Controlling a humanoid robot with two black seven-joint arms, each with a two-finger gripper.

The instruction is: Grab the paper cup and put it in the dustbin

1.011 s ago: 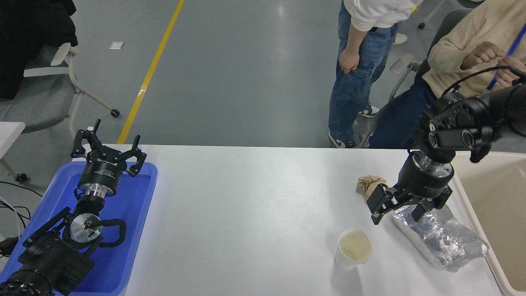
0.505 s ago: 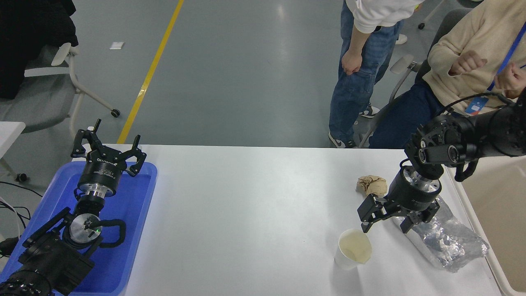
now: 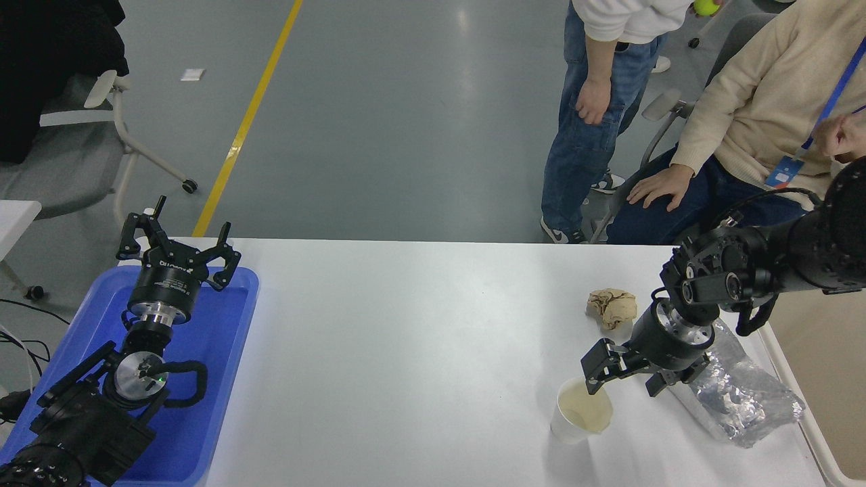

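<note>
Paper cup (image 3: 580, 410) stands upright near the front edge of the white worktop (image 3: 406, 352), untouched and open side up, so the pickup is not yet made and the whole carry to the dustbin (image 3: 822, 379) remains. Just above and behind its rim hangs the right tool (image 3: 622, 375), fingers spread wide and empty, one fingertip close over the cup's far lip without visibly closing on it; judging from that, the grasp is the step in hand. To the right of the cup lies a crinkled silver foil bag (image 3: 734, 392), partly under the right arm, and beyond it the beige bin shows only as a strip at the picture's right edge. A little farther back sits a crumpled tan paper ball (image 3: 612, 306). At the lower left the left tool (image 3: 177, 245) is parked over a blue tray (image 3: 216, 379), its fingers open and holding nothing. The worktop is smooth, matte and otherwise bare. Past its far edge the floor is glossy grey with a yellow line (image 3: 247, 118); a wheeled chair (image 3: 101, 128) stands at the left, and two people, one standing (image 3: 595, 101), one seated (image 3: 758, 122), are at the right.
</note>
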